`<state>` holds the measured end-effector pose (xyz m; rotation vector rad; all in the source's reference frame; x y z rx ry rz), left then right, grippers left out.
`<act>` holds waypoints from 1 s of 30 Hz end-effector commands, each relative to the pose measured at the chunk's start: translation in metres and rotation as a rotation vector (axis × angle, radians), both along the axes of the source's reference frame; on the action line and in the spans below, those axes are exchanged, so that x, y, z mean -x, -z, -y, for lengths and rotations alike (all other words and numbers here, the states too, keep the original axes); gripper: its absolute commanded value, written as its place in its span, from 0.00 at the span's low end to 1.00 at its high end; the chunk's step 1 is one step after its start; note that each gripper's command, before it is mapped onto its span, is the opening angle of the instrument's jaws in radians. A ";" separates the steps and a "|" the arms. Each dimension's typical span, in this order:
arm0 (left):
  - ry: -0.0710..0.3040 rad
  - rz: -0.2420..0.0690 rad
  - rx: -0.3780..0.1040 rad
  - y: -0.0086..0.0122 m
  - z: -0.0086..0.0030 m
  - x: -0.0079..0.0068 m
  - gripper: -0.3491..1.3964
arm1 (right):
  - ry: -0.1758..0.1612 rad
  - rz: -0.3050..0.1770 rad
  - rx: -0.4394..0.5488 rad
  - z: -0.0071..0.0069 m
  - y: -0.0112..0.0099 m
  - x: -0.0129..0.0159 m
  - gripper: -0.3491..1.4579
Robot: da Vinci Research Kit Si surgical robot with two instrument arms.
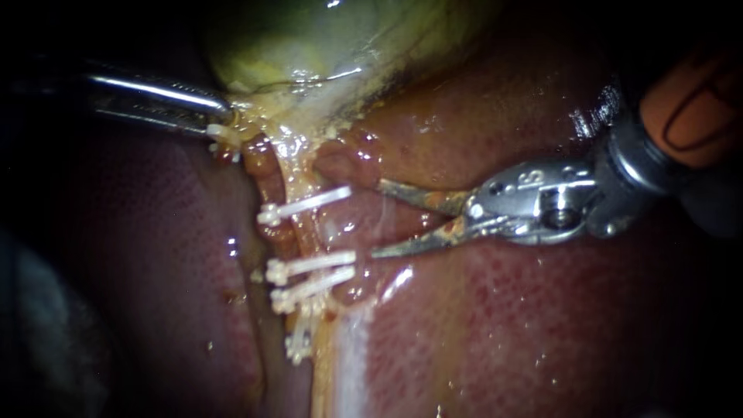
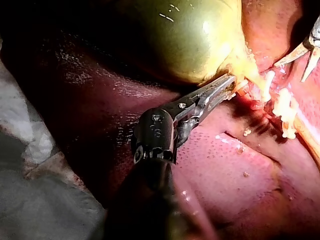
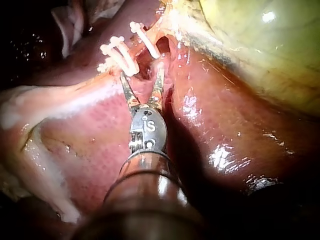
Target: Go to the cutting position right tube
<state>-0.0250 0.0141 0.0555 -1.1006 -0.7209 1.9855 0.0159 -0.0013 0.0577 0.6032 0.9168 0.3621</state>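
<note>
At the middle of the endoscope view, your right instrument [image 1: 377, 219] comes in from the right with its two blades spread wide and gripping nothing. The tips point at the right tube [image 1: 340, 228], the pale pink strand running down from under the gallbladder [image 1: 309, 39] and across the liver [image 1: 503, 325]. The blade tips lie just beside that tube, level with its bare stretch between the upper clip [image 1: 306, 205] and the lower clips [image 1: 313, 265], which sit as a close pair. Whether either blade touches the tube you cannot tell from this view. A further white clip [image 1: 298, 344] sits lower on the same bundle, and a darker red tube [image 1: 267, 182] runs on the far side of the yellowish strand between them. In the right wrist view the blades of the right instrument [image 3: 142, 72] stand in an open V with reddish tissue lying in the gap ahead of the hinge, while the white clips [image 3: 120, 55] sit just beyond one blade's tip. Your left instrument [image 1: 219, 128] enters from the left, well apart from the blades. Its jaws are closed on the yellowish tissue at the gallbladder's neck, and the left wrist view shows those jaws [image 2: 231, 82] lying together with their tips buried in that tissue, just under the green gallbladder.
</note>
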 end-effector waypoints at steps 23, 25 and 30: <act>0.002 -0.001 0.001 0.0001 0.0001 0.0000 0.00 | 0.008 -0.090 -0.145 0.0016 -0.0029 -0.0058 0.91; 0.002 -0.001 0.001 0.0001 0.0001 0.0000 0.00 | 0.006 -0.098 -0.150 0.0016 -0.0031 -0.0060 0.91; 0.002 -0.001 0.001 0.0001 0.0001 0.0000 0.00 | 0.004 -0.141 -0.173 0.0014 -0.0033 -0.0067 0.91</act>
